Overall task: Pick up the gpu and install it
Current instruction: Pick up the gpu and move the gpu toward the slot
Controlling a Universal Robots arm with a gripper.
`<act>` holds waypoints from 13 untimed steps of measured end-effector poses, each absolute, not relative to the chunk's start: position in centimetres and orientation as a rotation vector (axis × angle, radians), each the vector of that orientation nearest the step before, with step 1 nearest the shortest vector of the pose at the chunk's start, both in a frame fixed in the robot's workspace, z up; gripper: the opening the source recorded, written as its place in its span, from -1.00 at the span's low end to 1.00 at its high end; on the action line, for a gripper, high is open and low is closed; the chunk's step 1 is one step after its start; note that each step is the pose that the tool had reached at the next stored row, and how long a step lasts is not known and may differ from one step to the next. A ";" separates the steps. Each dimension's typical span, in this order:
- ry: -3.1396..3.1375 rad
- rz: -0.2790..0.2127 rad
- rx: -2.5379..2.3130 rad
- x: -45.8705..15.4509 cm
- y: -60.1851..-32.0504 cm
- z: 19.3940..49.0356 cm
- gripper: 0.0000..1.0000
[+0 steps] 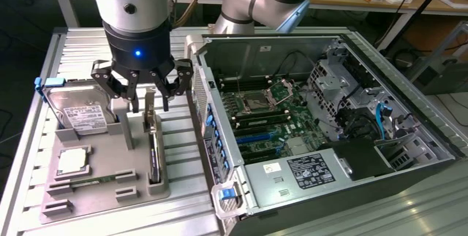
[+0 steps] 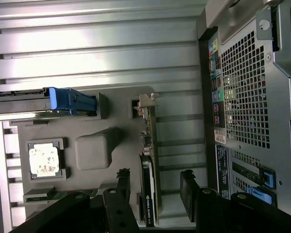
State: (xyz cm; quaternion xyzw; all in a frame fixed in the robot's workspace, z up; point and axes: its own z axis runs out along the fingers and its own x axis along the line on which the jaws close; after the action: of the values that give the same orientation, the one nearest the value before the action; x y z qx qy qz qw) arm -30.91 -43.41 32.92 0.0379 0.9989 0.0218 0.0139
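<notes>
Gripper [image 2: 154, 190]: released, jaws spread wide, nothing grasped | gpu [image 1: 154, 151]: standing on edge in grey holder [image 1: 109, 154], directly beneath gripper, lined up between jaws | long axis: parallel to computer case [image 1: 241, 55] side, crosswise to jaw closing

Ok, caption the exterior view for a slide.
Open gripper straddling the gpu, upright in a gray holder beside the open case.

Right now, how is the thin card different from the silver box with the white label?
The card is thin and dark; the box is thick and silver. The card stands under the open gripper; the box sits off to its side. Both stand in the gray holder.
</notes>
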 end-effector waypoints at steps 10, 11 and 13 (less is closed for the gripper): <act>3.111 0.068 0.118 -30.9 -43.4 32.7 0.08; 3.111 0.068 0.118 -30.9 -43.4 32.6 0.08; 3.111 0.068 0.118 -30.9 -43.4 32.6 0.08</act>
State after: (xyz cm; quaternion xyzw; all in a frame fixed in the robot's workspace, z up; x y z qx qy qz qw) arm -30.91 -43.41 32.61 0.0378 0.9989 0.0218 0.0139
